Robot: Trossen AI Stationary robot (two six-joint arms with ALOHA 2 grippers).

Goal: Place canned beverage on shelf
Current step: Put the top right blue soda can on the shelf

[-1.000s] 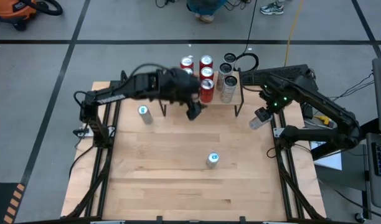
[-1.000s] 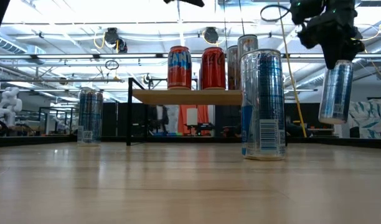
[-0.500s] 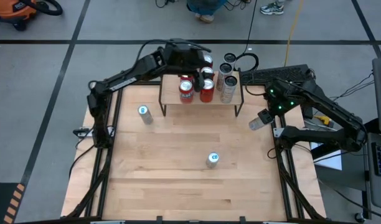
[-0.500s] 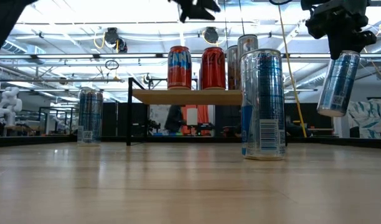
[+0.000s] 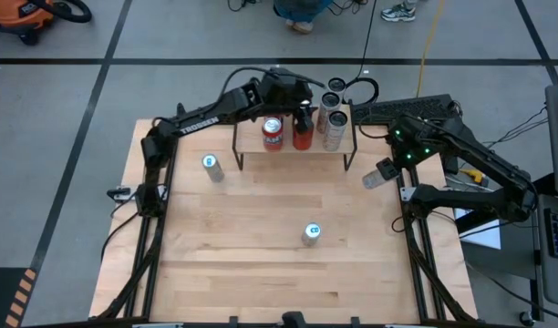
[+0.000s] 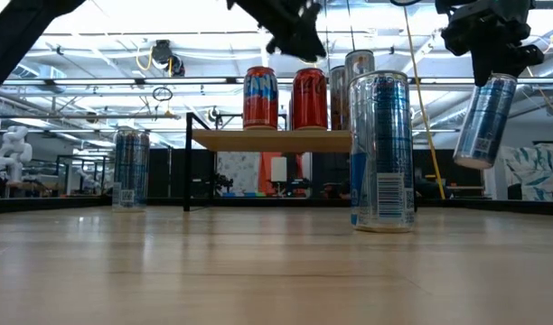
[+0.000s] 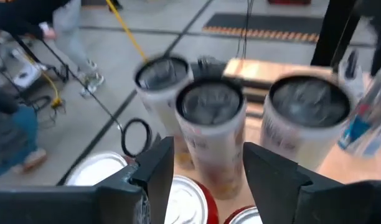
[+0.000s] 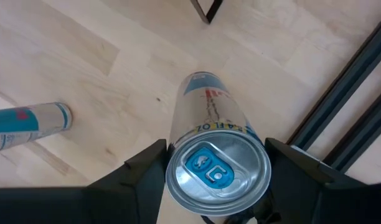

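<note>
My left gripper [image 5: 302, 102] has swung over the shelf [image 5: 252, 137] since a second ago, fingers spread above the red cans [image 5: 273, 130], gripping nothing. My right gripper [image 5: 395, 162] pinches a blue-and-silver can [image 6: 482, 122] tilted in the air beside the shelf. "TROSSEN" reads on the left arm [image 5: 199, 117].

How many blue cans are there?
3 blue cans. One stands on the table left of the shelf, one near its middle, one hangs tilted in the right gripper. The left arm may hide others.

Left hand [image 5: 302, 111] fingers apart, right hand [image 6: 486, 65] clamped, both raised
</note>
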